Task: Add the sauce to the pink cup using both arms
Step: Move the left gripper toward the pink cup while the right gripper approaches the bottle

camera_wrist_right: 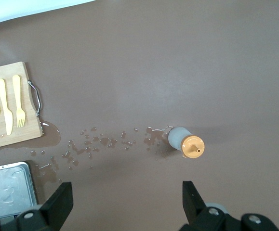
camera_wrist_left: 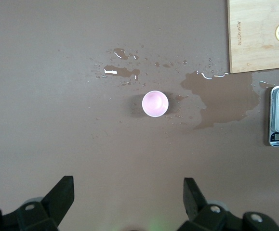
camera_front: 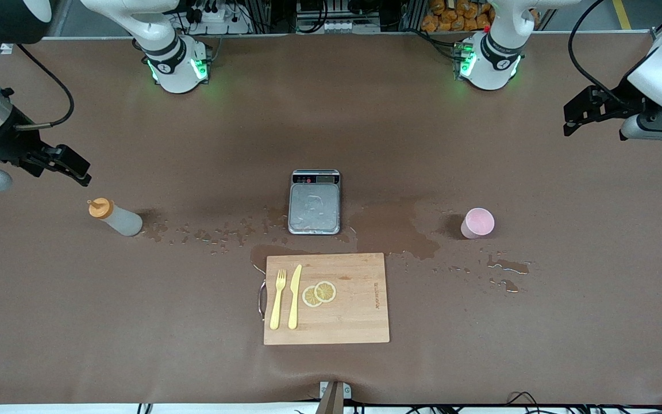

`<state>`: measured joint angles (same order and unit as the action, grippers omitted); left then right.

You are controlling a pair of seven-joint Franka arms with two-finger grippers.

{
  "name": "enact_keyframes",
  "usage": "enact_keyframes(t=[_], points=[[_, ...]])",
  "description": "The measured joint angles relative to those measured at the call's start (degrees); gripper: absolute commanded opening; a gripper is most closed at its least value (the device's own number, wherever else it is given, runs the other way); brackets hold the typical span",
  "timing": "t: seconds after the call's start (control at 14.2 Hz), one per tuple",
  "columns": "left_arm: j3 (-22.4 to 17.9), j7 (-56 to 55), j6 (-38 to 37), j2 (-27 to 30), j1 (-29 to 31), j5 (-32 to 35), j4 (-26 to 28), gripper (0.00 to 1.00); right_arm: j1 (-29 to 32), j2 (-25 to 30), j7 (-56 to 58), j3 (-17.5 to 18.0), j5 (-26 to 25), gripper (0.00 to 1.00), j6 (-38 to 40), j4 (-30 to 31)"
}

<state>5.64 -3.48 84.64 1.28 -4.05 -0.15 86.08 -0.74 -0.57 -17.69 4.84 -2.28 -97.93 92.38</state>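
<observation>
We see a scale (camera_front: 315, 202), a cutting board (camera_front: 337, 322) and puddles (camera_front: 394, 233) between the sauce (camera_front: 116, 217) and the pink cup (camera_front: 477, 223). Left gripper (camera_front: 584, 110) and right gripper (camera_front: 66, 167) hover empty, jaws apart, over the desk (camera_front: 566, 322).

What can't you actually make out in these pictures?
- How much is in the sauce bottle: its cloudy wall hides the level in the front and right wrist views.
- The reading on the scale: its display is too small in the front view and cut by the edge in the left wrist view.
- The printed mark on the cutting board: too small to read.
- The upper arms: cut off by the front view's top edge.
</observation>
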Motion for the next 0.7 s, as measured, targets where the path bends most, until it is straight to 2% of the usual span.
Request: enact_keyframes(t=[0.35,0.7], points=[[0.04,0.00,-0.39,0.00,0.00,0.00,-0.04,1.00,0.22,0.00,0.00,-0.27,1.02,1.00,0.02,0.00],[0.18,0.00,-0.42,-0.13,-0.04,0.00,-0.04,1.00,3.58,-0.25,0.01,-0.54,1.06,1.00,-0.03,0.00]])
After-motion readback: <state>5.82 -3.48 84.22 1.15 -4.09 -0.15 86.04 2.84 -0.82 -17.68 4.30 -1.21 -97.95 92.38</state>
